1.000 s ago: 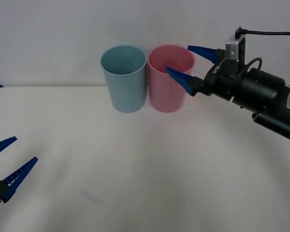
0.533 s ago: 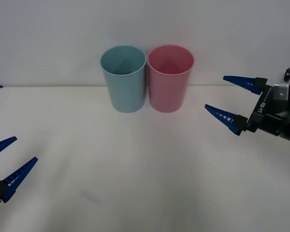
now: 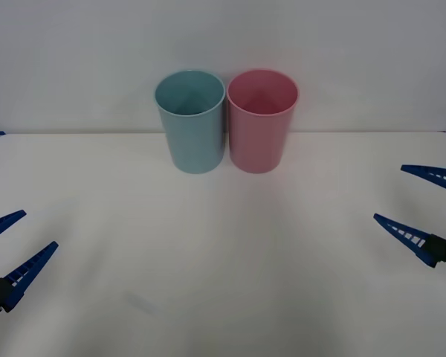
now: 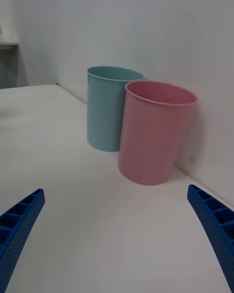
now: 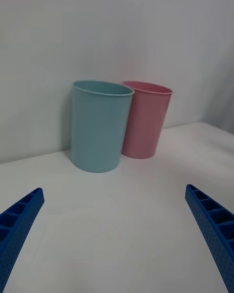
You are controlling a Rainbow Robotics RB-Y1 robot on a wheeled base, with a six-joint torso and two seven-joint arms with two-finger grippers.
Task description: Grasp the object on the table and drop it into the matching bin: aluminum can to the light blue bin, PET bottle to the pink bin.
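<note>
The white table (image 3: 223,245) spreads wide and flat under both arms, reaching back to a pale wall (image 3: 223,44). Taking the pink bin (image 3: 262,123) as the landmark: it stands upright at the far middle of the table, close to the wall, with its open mouth facing up. The light blue bin (image 3: 191,123) stands upright just beside the pink bin on the robot's left, the two of the same size, their sides so close that it cannot be told whether they touch. From the front, the inside of each bin shows only smooth wall as far down as the view reaches; the bottoms are hidden, and where the can is cannot be told. The right gripper (image 3: 425,212) hangs over the table well apart from the pink bin, nearer the robot and off to the right edge, its two blue ribbed fingers (image 3: 405,236) spread wide with nothing between them. The left gripper (image 3: 11,245) sits well apart from the pink bin too, far to the left and nearer the robot, by the table's left edge, its jaws likewise wide and holding nothing. In the right wrist view the pink bin (image 4: 155,132) stands nearer than the light blue bin (image 4: 108,108); in the left wrist view the light blue bin (image 5: 99,125) is the nearer, with the pink bin (image 5: 145,119) partly behind it
</note>
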